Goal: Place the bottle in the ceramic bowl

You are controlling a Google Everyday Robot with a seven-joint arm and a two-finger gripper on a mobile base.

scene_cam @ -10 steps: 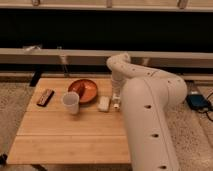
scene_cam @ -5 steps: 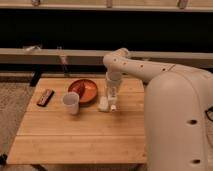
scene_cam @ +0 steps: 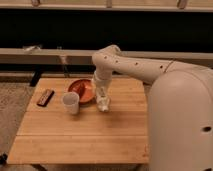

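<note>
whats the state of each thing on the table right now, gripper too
ceramic bowl: upright on the table, no bottle in it
bottle: white shape at the gripper's tip, right of the bowl, outside it; gripped or not, cannot tell
white cup: upright, just front-left of the bowl
dark flat object: lying flat near the left edge
gripper: well above the table, by the bowl's right side

The white gripper point(scene_cam: 103, 101) is seen well above a honey-coloured, plank-striped table point(scene_cam: 80, 135) — just left of its jaws, a terracotta-orange ceramic bowl point(scene_cam: 79, 90) and a white cup point(scene_cam: 70, 102).
</note>
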